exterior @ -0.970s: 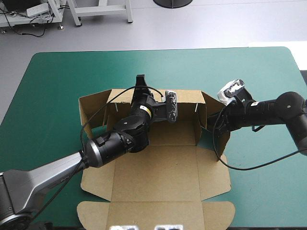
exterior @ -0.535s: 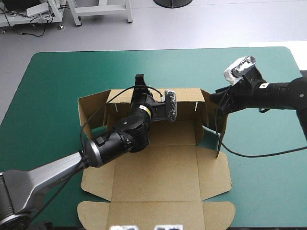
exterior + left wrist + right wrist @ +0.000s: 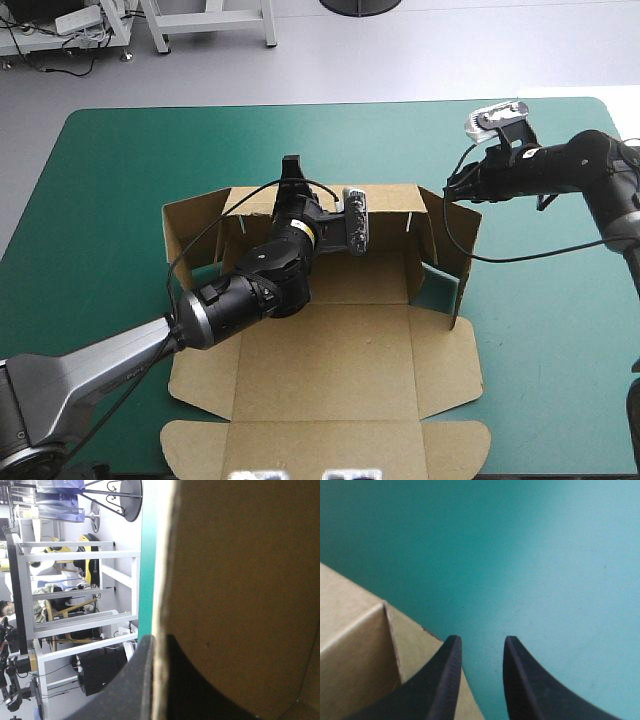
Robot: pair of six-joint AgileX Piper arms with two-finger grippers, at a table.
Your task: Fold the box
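On teal-green cover (image 3: pixel 120 170), brown box (image 3: pixel 340 370) — left jaws pinching wall (image 3: pixel 392 208), right jaws parted.

The bench (image 3: pixel 120 200) wears a teal-green cover with rounded far corners. One thing lies directly on it: the box (image 3: pixel 330 370), a cut sheet of brown board set about the middle, reaching toward the near edge. Its wide lid panel and rounded end flaps lie flat on the cover on the near side, while at the far side the back wall and side walls stand raised. Bare cover shows left, right and beyond the board.
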